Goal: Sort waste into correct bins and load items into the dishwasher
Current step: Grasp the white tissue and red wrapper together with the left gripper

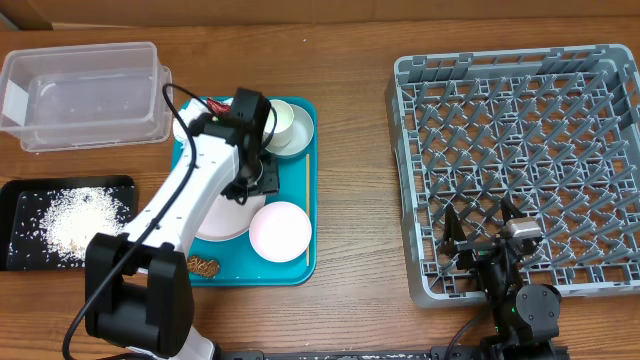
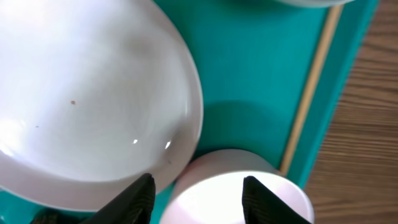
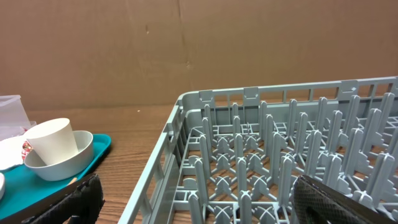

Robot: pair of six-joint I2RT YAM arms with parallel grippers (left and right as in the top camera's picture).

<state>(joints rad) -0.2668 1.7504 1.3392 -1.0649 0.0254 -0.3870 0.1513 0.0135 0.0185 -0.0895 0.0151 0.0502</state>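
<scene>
My left fingers [image 2: 138,198] stand released, apart above the small plate [image 2: 236,202] at lower centre, just beside the large plate [image 2: 87,106] on the tray [image 2: 249,74]; right fingers [image 3: 74,199] gape empty over the rack [image 3: 280,155].

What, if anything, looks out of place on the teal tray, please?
The white cup leans askew inside the grey bowl rather than standing upright, and a brown food piece lies loose at the near left corner of the teal tray.

Large plate [image 1: 226,222] half hidden under left arm [image 1: 185,185], small plate [image 2: 236,190] cut off by bottom edge
</scene>
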